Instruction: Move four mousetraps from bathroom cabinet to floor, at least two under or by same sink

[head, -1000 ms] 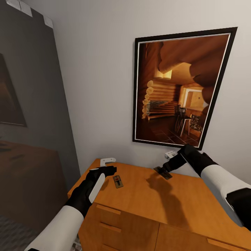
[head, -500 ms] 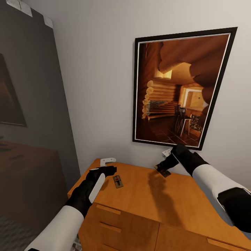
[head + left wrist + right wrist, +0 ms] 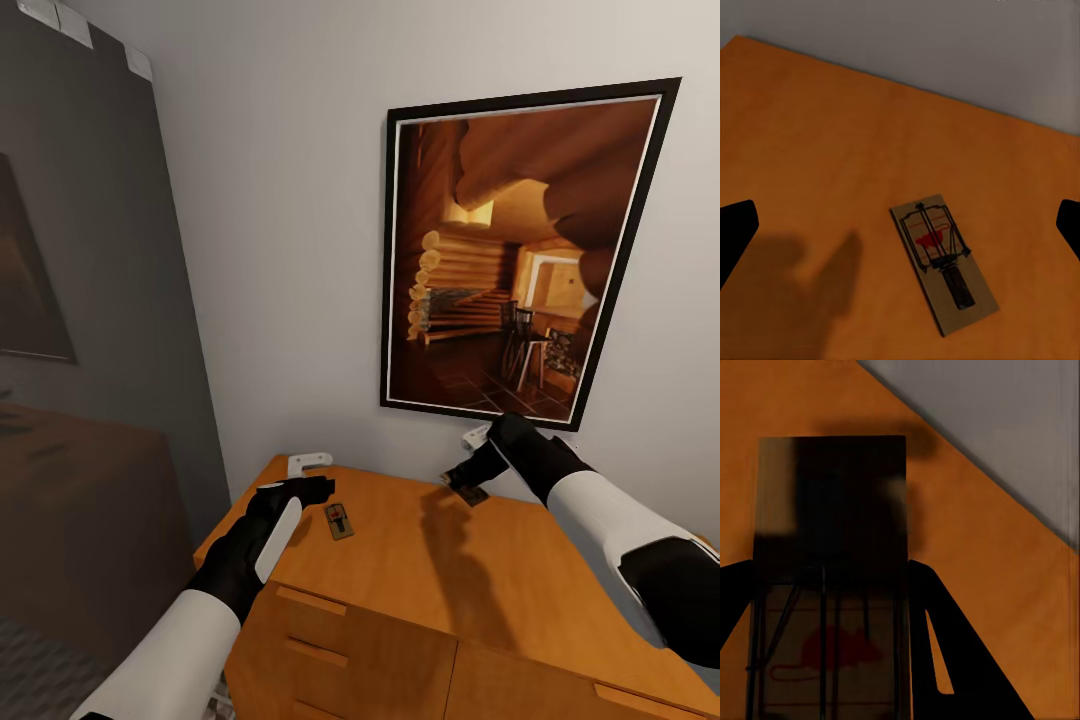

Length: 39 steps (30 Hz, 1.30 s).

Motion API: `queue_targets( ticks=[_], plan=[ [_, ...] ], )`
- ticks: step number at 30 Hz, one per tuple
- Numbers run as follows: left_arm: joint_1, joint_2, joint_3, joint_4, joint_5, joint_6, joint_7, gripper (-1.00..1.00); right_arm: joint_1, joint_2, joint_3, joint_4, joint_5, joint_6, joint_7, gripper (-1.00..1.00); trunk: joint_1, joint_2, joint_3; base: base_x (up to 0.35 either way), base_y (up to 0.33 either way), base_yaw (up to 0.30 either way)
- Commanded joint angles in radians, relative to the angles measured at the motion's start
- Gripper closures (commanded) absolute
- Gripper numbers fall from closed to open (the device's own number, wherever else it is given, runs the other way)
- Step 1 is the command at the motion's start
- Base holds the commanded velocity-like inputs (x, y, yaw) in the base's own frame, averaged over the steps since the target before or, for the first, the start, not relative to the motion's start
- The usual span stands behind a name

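Observation:
An orange-brown cabinet point(image 3: 420, 570) stands against the wall. One mousetrap point(image 3: 338, 520) lies flat on its top near the left end; in the left wrist view this mousetrap point(image 3: 943, 262) sits between the spread black fingertips point(image 3: 736, 231). My left gripper point(image 3: 312, 489) hovers open just left of it. My right gripper point(image 3: 462, 479) is shut on a second mousetrap point(image 3: 470, 491) near the back wall, holding it slightly above the cabinet top. In the right wrist view that mousetrap point(image 3: 832, 532) sticks out from between the dark fingers point(image 3: 934, 622).
A large framed picture point(image 3: 520, 250) hangs on the white wall above the cabinet. A white bracket-like part of my left gripper shows near the cabinet's back left corner. Drawer fronts point(image 3: 340, 650) face me. A dark grey panel point(image 3: 90, 300) is at the left.
My right gripper, holding its mousetrap, has shifted a little left and up toward the wall, keeping the trap above the cabinet top. The left arm and the other trap have stayed put.

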Motion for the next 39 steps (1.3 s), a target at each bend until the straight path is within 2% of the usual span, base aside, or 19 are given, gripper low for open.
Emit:
queue_targets(
  ticks=[1, 3, 6, 9, 12, 20, 26, 28, 39],
  plan=[
    [-0.001, 0.000, -0.002, -0.001, 0.011, 0.003, 0.009, -1.00, -0.001, -0.001, 0.000, -0.002, 0.007, 0.002, -0.020, 1.00, 0.000, -0.002, -0.002, 0.000, 0.000, 0.000],
    [-0.001, 0.000, -0.002, -0.001, 0.011, 0.003, 0.009, -1.00, -0.001, 0.000, -0.020, -0.002, 0.007, 0.002, -0.076, 1.00, 0.000, -0.002, -0.002, 0.000, 0.000, 0.000],
    [-0.001, 0.000, -0.002, 0.003, 0.011, 0.002, 0.009, -1.00, -0.001, 0.011, -0.083, -0.005, 0.000, 0.001, -0.180, 1.00, 0.000, -0.002, -0.002, 0.000, 0.000, 0.000],
    [-0.001, -0.001, -0.002, 0.007, 0.012, 0.002, 0.009, -1.00, -0.001, 0.034, -0.151, -0.006, -0.010, 0.005, -0.226, 1.00, 0.000, -0.002, -0.002, 0.000, 0.000, 0.000],
    [-0.001, -0.001, -0.002, 0.008, 0.012, 0.002, 0.009, -1.00, -0.001, 0.043, -0.183, -0.006, -0.015, 0.010, -0.241, 1.00, 0.000, -0.002, -0.002, 0.000, 0.000, 0.000],
    [-0.001, -0.001, -0.002, 0.008, 0.012, 0.002, 0.009, -1.00, -0.001, 0.055, -0.196, -0.002, -0.018, 0.013, -0.221, 1.00, 0.000, -0.002, -0.002, 0.000, 0.000, 0.000],
    [-0.001, -0.002, -0.002, 0.008, 0.012, 0.002, 0.009, -1.00, -0.001, 0.054, -0.190, -0.002, -0.010, 0.018, -0.108, 1.00, 0.000, -0.002, -0.002, 0.000, 0.000, 0.000],
    [-0.001, -0.001, -0.002, 0.008, 0.012, 0.002, 0.009, -1.00, -0.001, 0.052, -0.188, -0.001, -0.006, 0.018, -0.092, 1.00, 0.000, -0.002, -0.002, 0.000, 0.000, 0.000],
    [-0.001, -0.003, -0.004, 0.008, 0.012, 0.003, 0.008, -1.00, -0.001, 0.050, -0.187, 0.000, 0.022, 0.017, -0.074, 1.00, 0.000, -0.002, -0.002, 0.000, 0.000, 0.000]
  ],
)
